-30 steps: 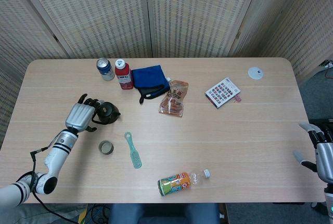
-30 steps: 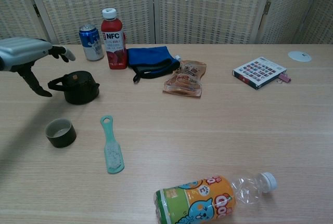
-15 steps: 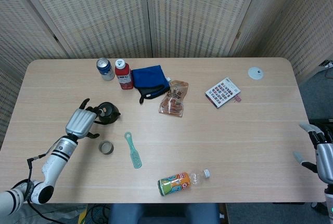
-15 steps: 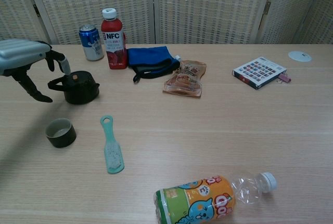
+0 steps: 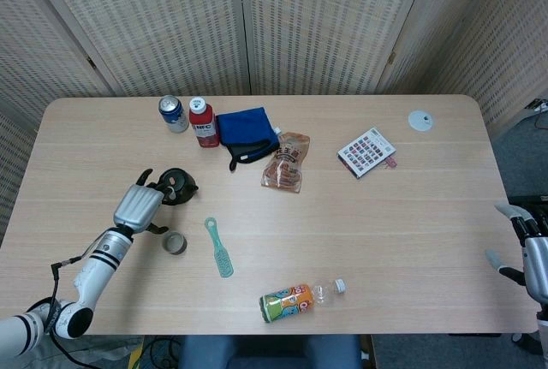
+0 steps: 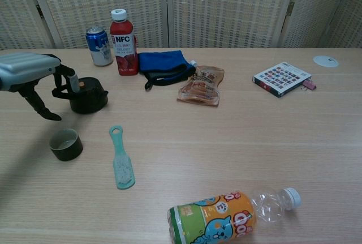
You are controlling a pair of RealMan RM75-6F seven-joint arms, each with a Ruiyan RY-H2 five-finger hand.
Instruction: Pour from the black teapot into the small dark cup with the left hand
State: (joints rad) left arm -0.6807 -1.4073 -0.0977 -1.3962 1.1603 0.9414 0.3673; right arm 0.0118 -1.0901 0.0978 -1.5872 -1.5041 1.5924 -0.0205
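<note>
We judge the main risk to be a poor hold on the black teapot [image 6: 87,94]. Our left hand [image 6: 28,69] hovers at the pot's left side, thumb hanging down apart from the other fingers, which reach toward the handle; nothing is gripped yet, and we cannot tell from either view whether a fingertip already touches the handle. If the fingers close on the rim or lid instead of the handle, the pot could tip or slide right along the table [image 5: 411,215] when lifted.

The small dark cup [image 6: 65,144] stands near the pot, on its near side and slightly left, just below the hand in the head view [image 5: 175,242]. A low sweep of the wrist could knock it over (it looks light and shallow). A tilt begun too far from the cup would spill onto the table or onto the teal brush [image 6: 120,161] lying just right of the cup.

Our right hand [image 5: 529,247] sits at the far right table edge, fingers spread, holding nothing, well apart from everything.

Compared with a second ago, the left hand has dropped lower and drawn toward the near side, with its fingers now curled down at the handle instead of stretched above the pot. Teapot, cup and brush have not moved.
</note>
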